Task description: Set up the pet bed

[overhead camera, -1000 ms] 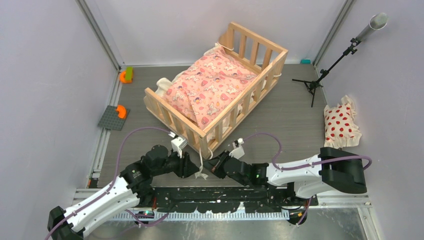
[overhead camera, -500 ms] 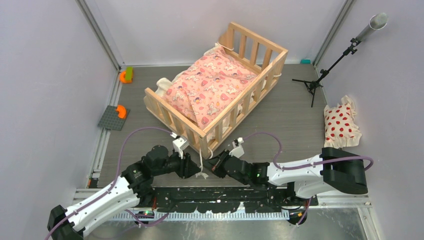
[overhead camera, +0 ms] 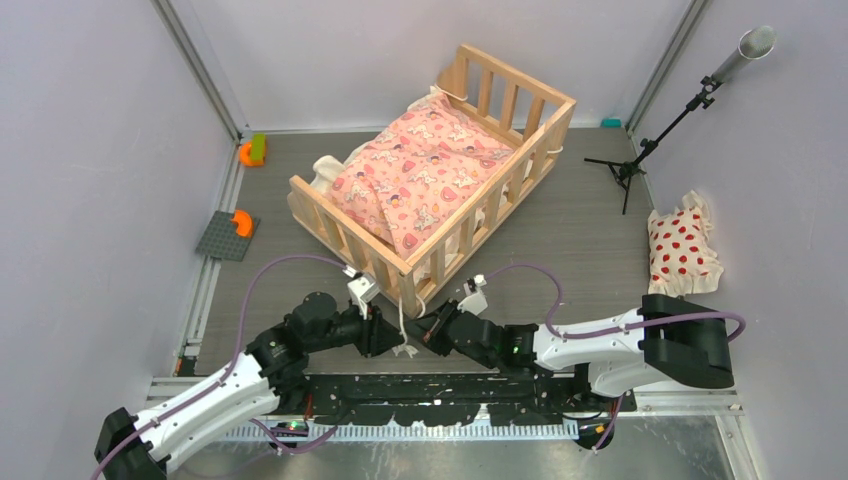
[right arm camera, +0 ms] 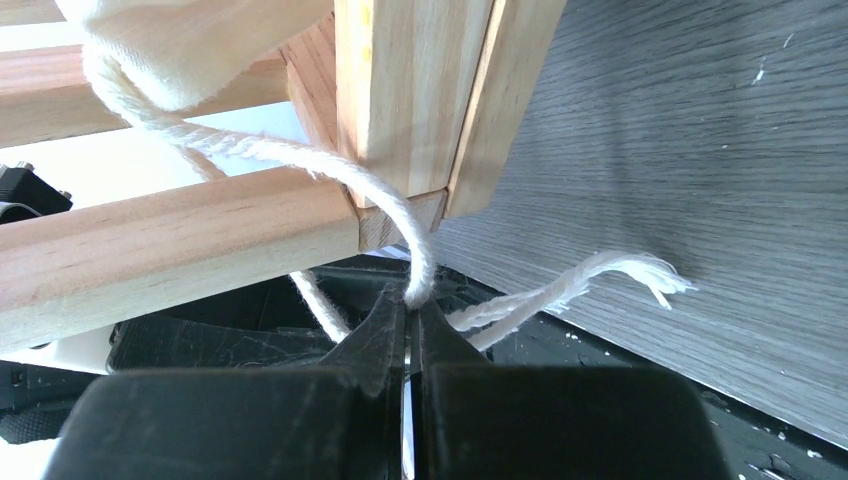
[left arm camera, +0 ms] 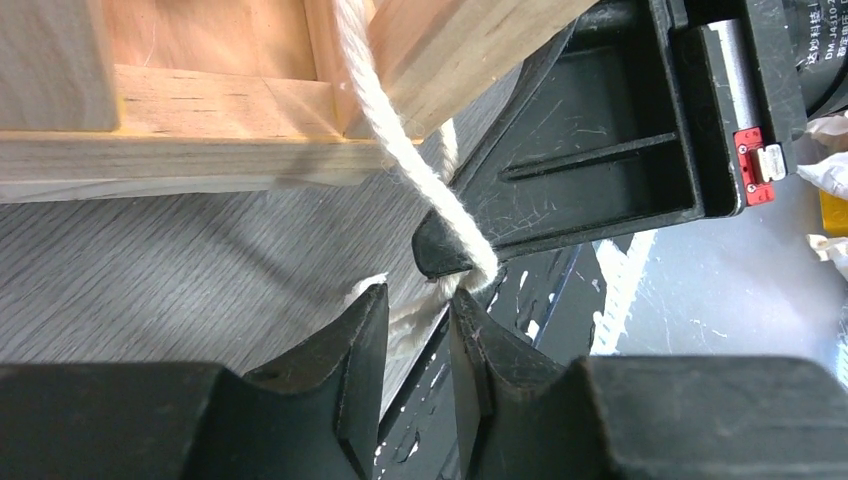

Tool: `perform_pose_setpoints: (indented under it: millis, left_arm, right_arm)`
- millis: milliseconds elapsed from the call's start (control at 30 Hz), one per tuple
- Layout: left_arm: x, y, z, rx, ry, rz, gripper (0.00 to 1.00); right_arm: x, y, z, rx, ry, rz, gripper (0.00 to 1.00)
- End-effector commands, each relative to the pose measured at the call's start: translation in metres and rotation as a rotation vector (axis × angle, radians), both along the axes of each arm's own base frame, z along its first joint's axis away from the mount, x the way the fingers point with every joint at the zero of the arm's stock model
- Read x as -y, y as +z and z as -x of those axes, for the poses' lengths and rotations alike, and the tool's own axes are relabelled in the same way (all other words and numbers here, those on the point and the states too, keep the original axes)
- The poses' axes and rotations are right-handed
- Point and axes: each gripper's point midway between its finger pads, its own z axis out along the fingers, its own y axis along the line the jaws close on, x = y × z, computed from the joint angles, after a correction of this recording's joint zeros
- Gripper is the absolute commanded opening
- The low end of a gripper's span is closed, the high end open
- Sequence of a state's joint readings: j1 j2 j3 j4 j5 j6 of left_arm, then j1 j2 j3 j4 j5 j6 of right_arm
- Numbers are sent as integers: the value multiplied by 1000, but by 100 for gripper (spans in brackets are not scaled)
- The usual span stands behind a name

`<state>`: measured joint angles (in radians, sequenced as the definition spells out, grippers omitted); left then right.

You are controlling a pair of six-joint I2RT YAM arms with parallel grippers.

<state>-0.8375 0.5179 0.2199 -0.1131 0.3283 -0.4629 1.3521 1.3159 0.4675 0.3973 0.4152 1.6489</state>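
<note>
The pet bed, a light wood slatted crib, stands mid-table with a pink cartoon-print cushion inside it. A cream tie hangs off its near corner post. My right gripper is shut on that tie, and the right wrist view shows the cord pinched at the jaw tips just under the post. My left gripper faces it from the left. In the left wrist view it is open, with the cord's frayed end lying between its parted fingertips.
A white pillow with red dots lies at the right wall. A black tripod stand is behind it. A grey plate with an orange piece and an orange-green toy sit at the left wall.
My left gripper has edged right toward the hanging tie and its jaws have narrowed slightly. The right gripper keeps its pinch on the tie and has barely moved.
</note>
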Motion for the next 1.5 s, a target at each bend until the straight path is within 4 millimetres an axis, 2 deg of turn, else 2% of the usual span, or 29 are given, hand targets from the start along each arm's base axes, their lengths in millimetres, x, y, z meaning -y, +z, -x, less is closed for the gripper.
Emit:
perform_pose_setpoints:
  millis: [0, 67, 167, 333, 500, 633, 700, 833, 1067, 1167, 1267, 1333, 1467]
  left_arm:
    - [8, 10, 0, 38, -29, 55, 29]
    - [9, 11, 0, 38, -28, 63, 22]
    - [8, 12, -2, 37, -16, 59, 1]
    - [8, 15, -3, 30, -7, 57, 0]
    - [5, 13, -5, 10, 16, 27, 0]
    - [3, 10, -4, -19, 21, -3, 0]
    - [3, 11, -4, -34, 27, -3, 0]
    - [2, 16, -4, -75, 54, -10, 0]
    - [-8, 26, -2, -143, 106, -76, 0]
    - [-11, 26, -2, -168, 123, -98, 0]
    - [-10, 26, 0, -192, 121, -113, 0]
    - [-11, 24, 0, -207, 124, -129, 0]
    - [-12, 23, 2, -230, 132, -136, 0]
  right_arm:
    - [-9, 21, -5, 12, -11, -70, 1]
    - [-9, 20, -6, 11, -12, -68, 1]
    - [-6, 19, -6, 12, -18, -62, 1]
    - [4, 16, -8, 39, -28, -14, 2]
    - [24, 15, -11, 91, -41, 69, 23]
    - [44, 17, -13, 149, -41, 145, 34]
    - [53, 21, -13, 188, -33, 179, 36]
    - [65, 16, -13, 316, 33, 284, 36]
    - [48, 10, 4, 648, 253, 238, 35]
    - [30, 19, 15, 787, 332, 181, 35]
    - [11, 18, 24, 884, 399, 197, 37]
    - [2, 23, 28, 941, 389, 176, 38]
    - [-2, 18, 28, 1044, 335, 209, 37]
